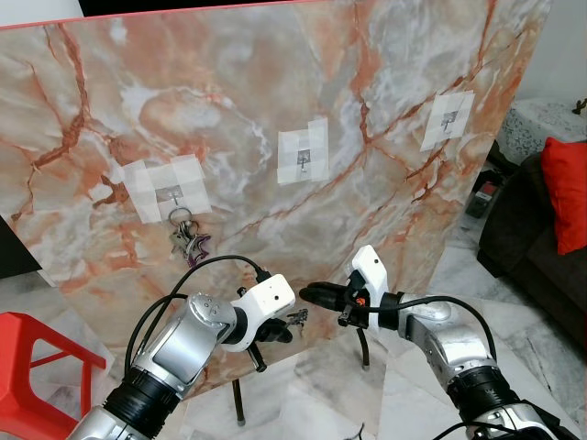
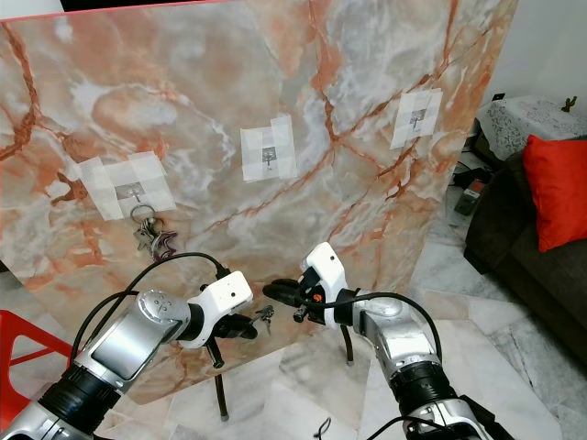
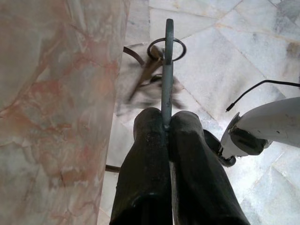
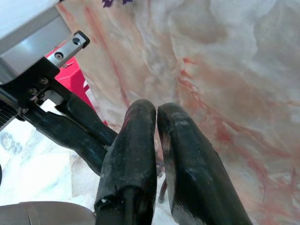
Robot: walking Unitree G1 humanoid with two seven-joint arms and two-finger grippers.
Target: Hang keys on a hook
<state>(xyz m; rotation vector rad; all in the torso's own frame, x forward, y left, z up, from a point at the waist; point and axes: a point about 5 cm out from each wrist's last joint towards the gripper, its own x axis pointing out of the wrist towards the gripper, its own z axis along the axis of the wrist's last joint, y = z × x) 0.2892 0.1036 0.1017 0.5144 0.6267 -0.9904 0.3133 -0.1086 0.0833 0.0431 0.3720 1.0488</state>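
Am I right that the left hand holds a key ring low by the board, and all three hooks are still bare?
Not quite. The left hand does hold a key ring low by the board, but only the middle hook and right hook are bare. The left hook already carries keys, as the left eye view shows.

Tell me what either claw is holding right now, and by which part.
The left claw pinches a flat grey metal key by one end, its ring of keys dangling beyond. The right claw is shut, holding nothing.
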